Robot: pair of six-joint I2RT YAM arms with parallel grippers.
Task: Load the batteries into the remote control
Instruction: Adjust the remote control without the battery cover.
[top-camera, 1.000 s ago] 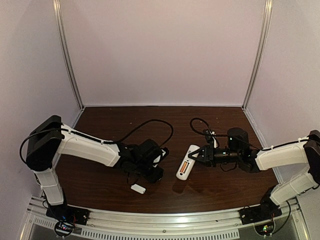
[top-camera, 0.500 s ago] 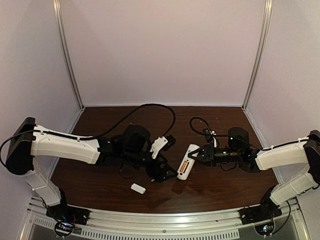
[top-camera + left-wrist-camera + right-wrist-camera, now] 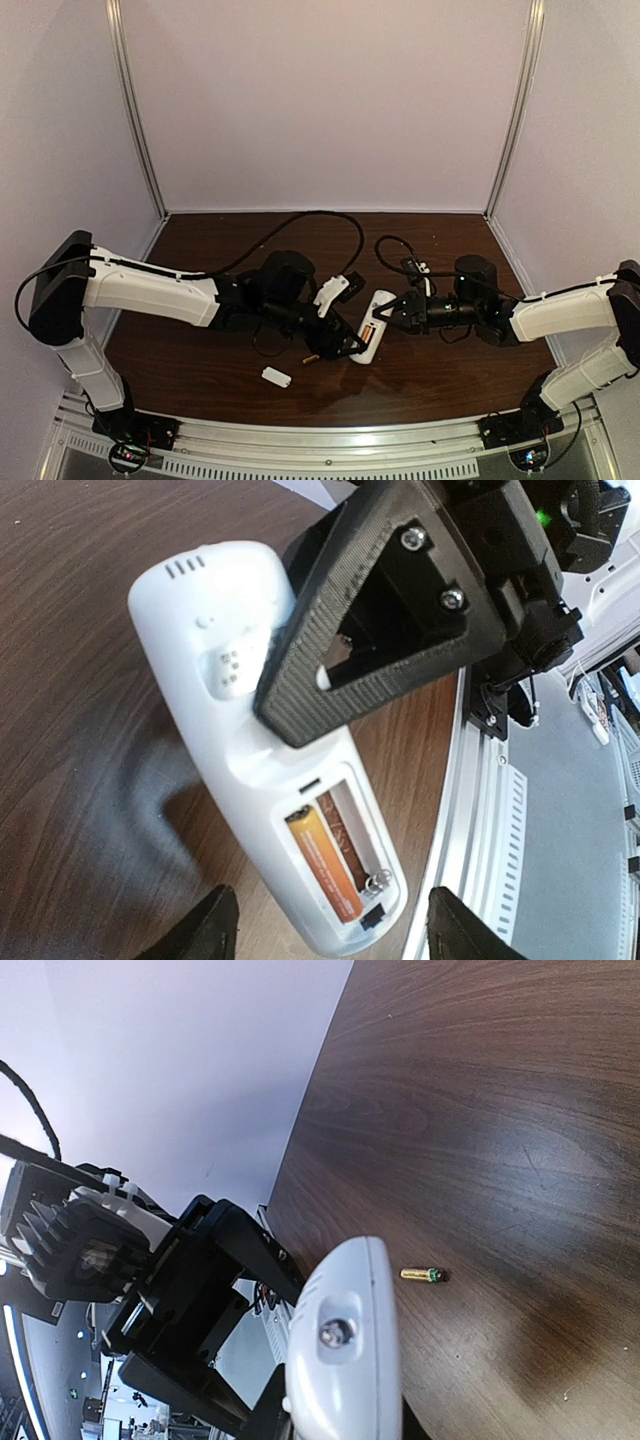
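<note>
At the near edge of the table [image 3: 450, 385], closer to the arm bases than the left tool [image 3: 345, 345], a small white cover piece [image 3: 275, 376] lies flat on the dark wood, apart from everything else. A little farther in, just to the outer side of the left tool and clear of it, the golden-brass battery [image 3: 310, 357] lies on its side on the table. The right wrist view shows it alone on the wood [image 3: 421, 1274], beyond the rounded end of the remote control [image 3: 340, 1360]. The left tool is well above the table at the near end of the remote control [image 3: 371, 322]. Its 2 fingers [image 3: 205, 935] are spread apart, 1 to each side of that end in its own wrist view, and they grip nothing. The remote is held back-up with its battery compartment uncovered. The orange battery [image 3: 325, 865] sits in 1 of the 2 slots, and the slot beside it is dark, with a bare spring at its end. The remote's near end is held clear of the table. Beyond the compartment, the right tool [image 3: 386, 317] is clamped on the remote's far half, with 1 ribbed black triangular finger [image 3: 370, 610] pressed across its white back. Farthest off, black cables [image 3: 320, 218] loop over the table behind both tools.
</note>
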